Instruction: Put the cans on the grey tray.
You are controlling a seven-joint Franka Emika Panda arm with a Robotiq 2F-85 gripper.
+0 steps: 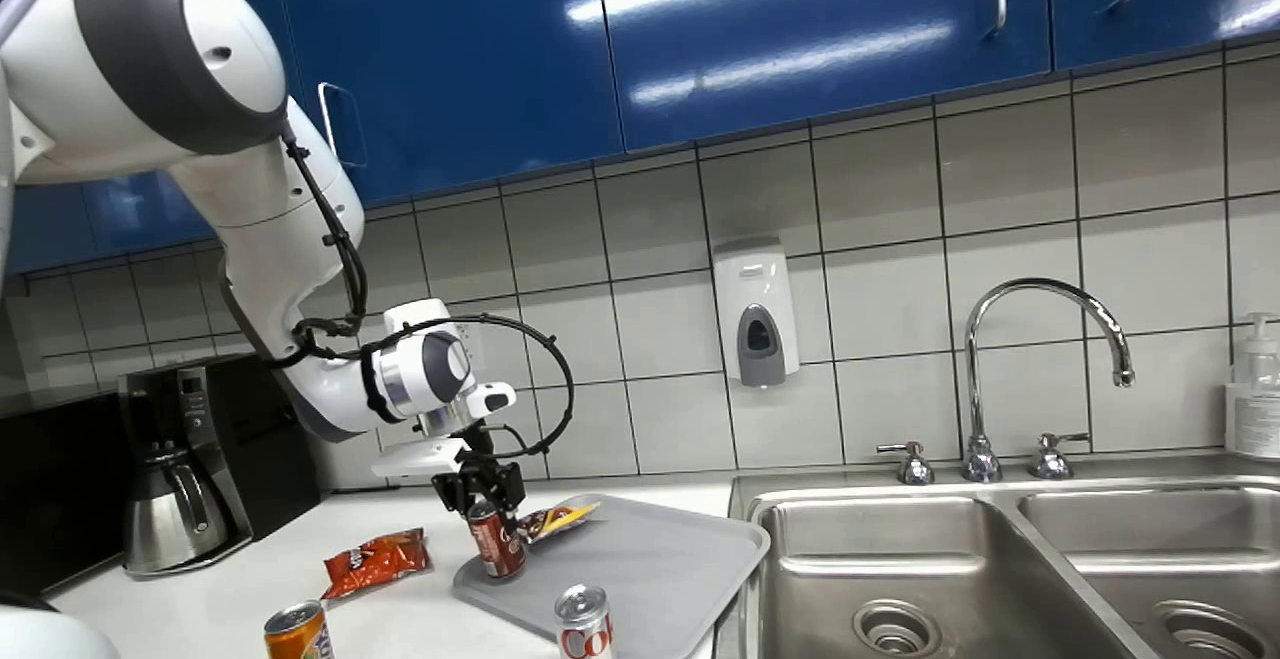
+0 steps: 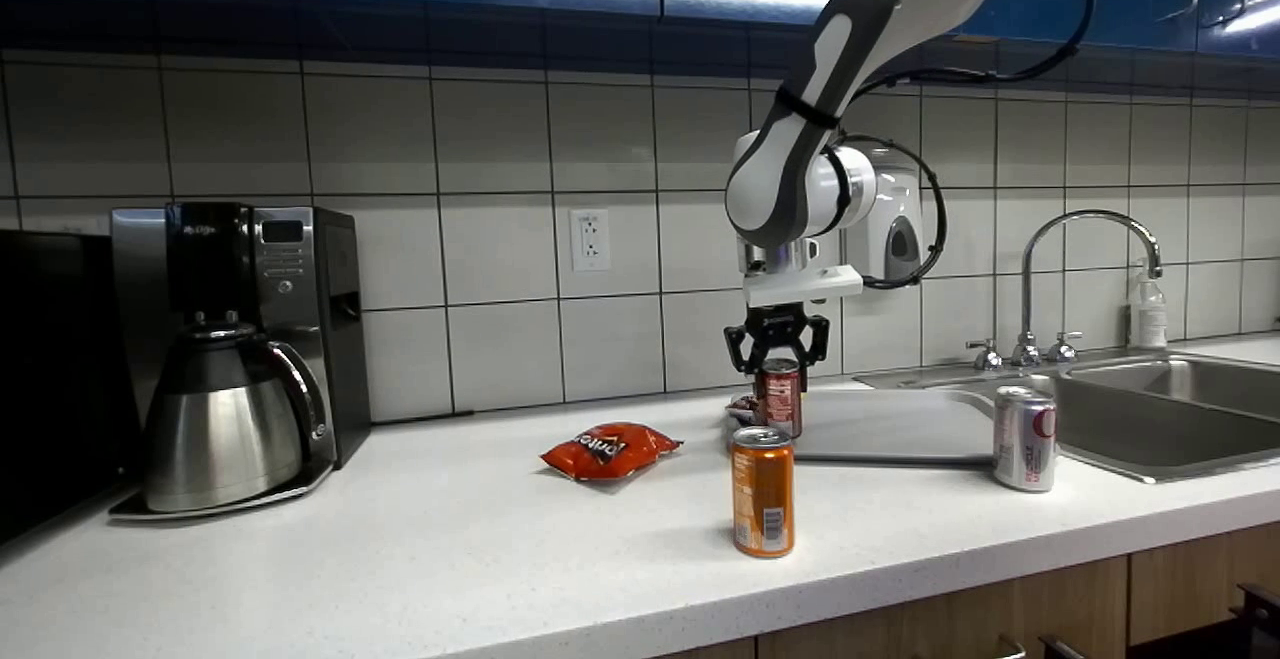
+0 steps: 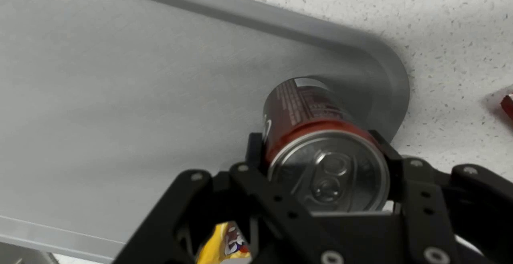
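Gripper (image 3: 319, 146) around red can (image 3: 325, 148)

kitchen with blue wall cabinets (image 1: 450, 59), pale tiles (image 1: 660, 329), a steel double sink (image 1: 880, 539), chrome tap (image 1: 976, 389) and a coffee maker (image 2: 235, 359).

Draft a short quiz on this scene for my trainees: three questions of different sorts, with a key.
1. Which can is between the two fingers of the gripper?
2. True or false: the orange can stands on the counter, outside the grey tray.
3. The silver-white can stands: (a) in the sink; (b) on the counter; (c) on the grey tray.
Key: 1. The dark red can. 2. True. 3. b.
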